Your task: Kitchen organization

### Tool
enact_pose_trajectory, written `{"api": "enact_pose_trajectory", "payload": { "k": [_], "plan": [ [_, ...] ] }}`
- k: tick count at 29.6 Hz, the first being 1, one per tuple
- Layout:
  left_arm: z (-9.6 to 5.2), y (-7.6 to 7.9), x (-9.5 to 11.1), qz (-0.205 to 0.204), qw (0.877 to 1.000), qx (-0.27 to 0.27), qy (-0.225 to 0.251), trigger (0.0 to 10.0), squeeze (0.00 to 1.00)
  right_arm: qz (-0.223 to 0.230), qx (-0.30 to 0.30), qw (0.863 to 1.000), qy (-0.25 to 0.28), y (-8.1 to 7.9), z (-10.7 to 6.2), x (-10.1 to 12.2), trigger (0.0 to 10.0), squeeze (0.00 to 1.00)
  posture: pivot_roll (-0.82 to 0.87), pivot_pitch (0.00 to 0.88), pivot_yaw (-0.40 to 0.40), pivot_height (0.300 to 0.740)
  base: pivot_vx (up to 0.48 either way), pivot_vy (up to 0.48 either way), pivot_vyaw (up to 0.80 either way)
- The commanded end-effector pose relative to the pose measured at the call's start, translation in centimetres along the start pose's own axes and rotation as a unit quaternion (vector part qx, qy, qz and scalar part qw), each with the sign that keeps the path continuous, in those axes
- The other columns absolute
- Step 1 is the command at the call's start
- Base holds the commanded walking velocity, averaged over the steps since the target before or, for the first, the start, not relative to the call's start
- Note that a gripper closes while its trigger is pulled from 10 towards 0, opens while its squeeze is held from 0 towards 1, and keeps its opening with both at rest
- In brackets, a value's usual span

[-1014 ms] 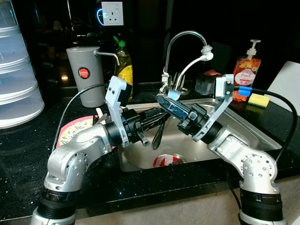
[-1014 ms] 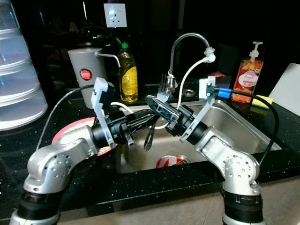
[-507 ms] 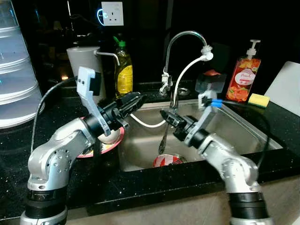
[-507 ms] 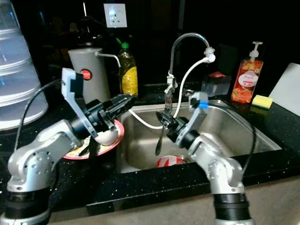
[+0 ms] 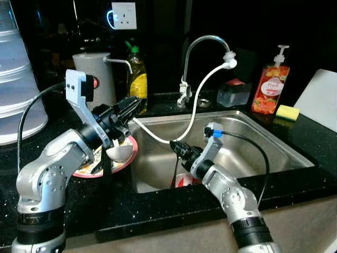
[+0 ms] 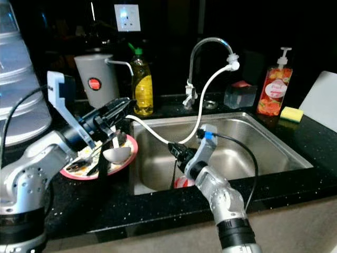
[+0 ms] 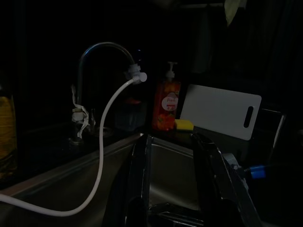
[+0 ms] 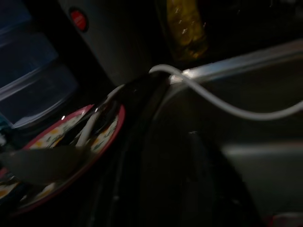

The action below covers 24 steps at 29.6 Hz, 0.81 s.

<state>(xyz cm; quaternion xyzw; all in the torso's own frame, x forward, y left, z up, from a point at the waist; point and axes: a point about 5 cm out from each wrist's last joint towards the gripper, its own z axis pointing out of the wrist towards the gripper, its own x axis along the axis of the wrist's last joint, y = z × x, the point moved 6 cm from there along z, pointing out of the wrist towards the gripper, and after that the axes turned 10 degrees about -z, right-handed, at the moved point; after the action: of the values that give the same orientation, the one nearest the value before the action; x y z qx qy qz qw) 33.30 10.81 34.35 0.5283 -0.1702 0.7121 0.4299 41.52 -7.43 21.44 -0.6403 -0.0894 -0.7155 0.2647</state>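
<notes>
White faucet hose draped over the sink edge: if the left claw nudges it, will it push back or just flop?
The white faucet hose hangs from the spout in a loose sagging curve, so it is probably floppy and light. It would likely slide along the sink rim rather than resist, then swing back, being fixed at the faucet end.

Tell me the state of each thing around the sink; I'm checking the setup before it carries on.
Left tool: open, above the plate's far edge.
Right tool: low over the sink.
Plate: flat on the counter, loaded with utensils.
Ladle: lying on the plate.
Tap: no water seen running, white hose attached.
Dish soap bottle: upright.
Pump bottle: upright.
Cutting board: propped up on edge.
</notes>
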Motion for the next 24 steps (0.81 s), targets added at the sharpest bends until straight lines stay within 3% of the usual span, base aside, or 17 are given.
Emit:
{"api": "enact_pose_trajectory", "payload": {
  "k": [1, 5, 6, 7, 8, 11, 13, 16, 17, 18, 20, 22, 23, 24],
  "plan": [
    [-0.3, -0.2, -0.2, 0.001, 1.0, 0.005, -0.007, 10.0, 0.0, -0.011, -0.008, 1.0, 0.013, 0.1, 0.2, 0.5, 10.0, 1.0, -0.05, 0.025, -0.044, 0.74, 0.0, 0.0, 0.0],
    [-0.6, -0.8, -0.7, 0.006, 1.0, 0.023, -0.017, 10.0, 0.0, -0.008, -0.001, 0.999, 0.047, 0.1, 0.0, 2.3, 10.0, 1.0, -0.05, 0.03, -0.045, 0.74, 0.0, 0.0, 0.0],
    [-0.7, -1.9, -1.0, 0.011, 0.998, 0.053, -0.028, 10.0, 0.0, -0.021, -0.004, 0.998, 0.067, 0.5, -0.2, 3.6, 10.0, 0.07, -0.05, 0.035, -0.042, 0.74, 0.0, 0.0, 0.0],
    [-0.7, -1.9, -1.0, 0.011, 0.998, 0.053, -0.028, 10.0, 0.0, -0.021, -0.004, 0.998, 0.067, 0.5, -0.2, 3.6, 10.0, 0.07, -0.05, 0.035, -0.042, 0.74, 0.0, 0.0, 0.0],
    [-0.8, -2.4, -1.1, 0.014, 0.997, 0.068, -0.036, 10.0, 0.0, -0.026, -0.006, 0.997, 0.074, 0.6, -0.3, 4.2, 10.0, 0.0, -0.05, 0.036, -0.041, 0.74, 0.0, 0.0, 0.0],
    [-1.1, -3.8, -1.5, 0.023, 0.992, 0.106, -0.058, 10.0, 0.0, -0.039, -0.009, 0.995, 0.088, 0.7, -0.6, 5.3, 10.0, 0.0, -0.05, 0.038, -0.04, 0.74, 0.0, 0.0, 0.0],
    [-1.7, -5.0, -0.9, 0.052, 0.985, 0.145, -0.072, 10.0, 0.0, -0.084, -0.015, 0.99, 0.113, 0.8, -1.4, 7.6, 10.0, 0.0, -0.05, 0.041, -0.035, 0.74, 0.0, 0.0, 0.0],
    [-2.1, -5.6, -0.5, 0.062, 0.981, 0.168, -0.077, 10.0, 0.0, -0.1, -0.019, 0.987, 0.123, 0.9, -1.8, 8.5, 10.0, 0.0, -0.05, 0.041, -0.035, 0.74, 0.0, 0.0, 0.0],
    [-2.5, -6.6, -0.3, 0.067, 0.974, 0.201, -0.084, 10.0, 0.0, -0.108, -0.024, 0.985, 0.132, 1.1, -2.2, 9.3, 10.0, 0.0, -0.05, 0.041, -0.035, 0.74, 0.0, 0.0, 0.0],
    [-2.5, -6.6, -0.3, 0.067, 0.974, 0.201, -0.084, 10.0, 0.0, -0.108, -0.024, 0.985, 0.132, 1.1, -2.2, 9.3, 10.0, 0.0, -0.05, 0.041, -0.035, 0.74, 0.0, 0.0, 0.0],
    [-4.0, -9.2, -0.7, 0.068, 0.95, 0.283, -0.109, 10.0, 0.0, -0.116, -0.038, 0.982, 0.145, 1.5, -2.9, 10.3, 10.0, 0.0, -0.05, 0.046, -0.037, 0.74, 0.0, 0.0, 0.0],
    [-4.0, -9.2, -0.7, 0.068, 0.95, 0.283, -0.109, 10.0, 0.0, -0.116, -0.038, 0.982, 0.145, 1.5, -2.9, 10.3, 10.0, 0.0, -0.05, 0.046, -0.037, 0.74, 0.0, 0.0, 0.0],
    [-4.7, -10.1, -1.1, 0.075, 0.939, 0.312, -0.123, 10.0, 0.0, -0.118, -0.042, 0.981, 0.149, 1.7, -3.2, 10.7, 10.0, 0.0, -0.04, 0.045, -0.037, 0.74, 0.0, 0.0, 0.0],
    [-4.7, -10.1, -1.1, 0.075, 0.939, 0.312, -0.123, 10.0, 0.0, -0.118, -0.042, 0.981, 0.149, 1.7, -3.2, 10.7, 10.0, 0.0, -0.04, 0.045, -0.037, 0.74, 0.0, 0.0, 0.0]
  ]
}}
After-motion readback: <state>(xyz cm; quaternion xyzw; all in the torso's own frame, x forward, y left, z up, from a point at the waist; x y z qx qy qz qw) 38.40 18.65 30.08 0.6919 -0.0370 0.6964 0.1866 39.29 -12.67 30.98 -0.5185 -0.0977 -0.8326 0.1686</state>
